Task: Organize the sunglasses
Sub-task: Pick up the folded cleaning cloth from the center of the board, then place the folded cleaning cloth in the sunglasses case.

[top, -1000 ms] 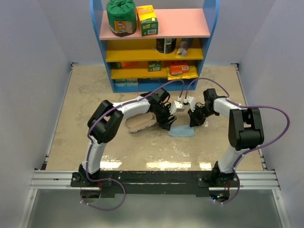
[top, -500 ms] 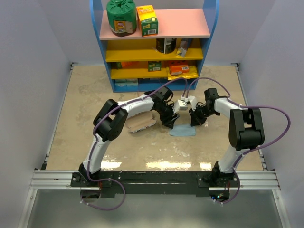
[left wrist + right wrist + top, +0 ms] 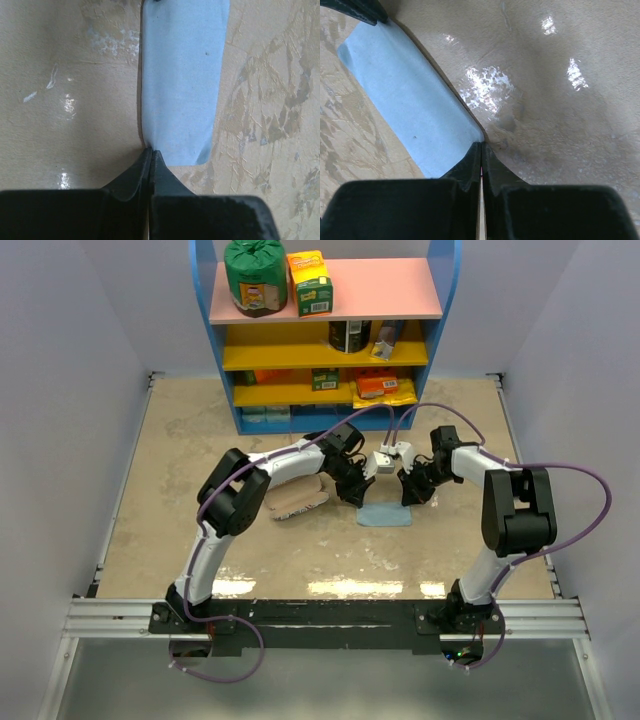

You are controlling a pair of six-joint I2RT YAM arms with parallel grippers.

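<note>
With the left fingers (image 3: 134, 176) and right fingers (image 3: 466, 169) each pinching a corner of the blue cloth (image 3: 182, 75) mid-frame on the table (image 3: 180, 460), the sunglasses are showing in no view, with the open case just left looking empty, so progress is looking uncertain.

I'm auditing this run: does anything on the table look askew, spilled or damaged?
Nothing stands out. The light blue cloth lies flat, with the left gripper and right gripper pinching two corners.
</note>
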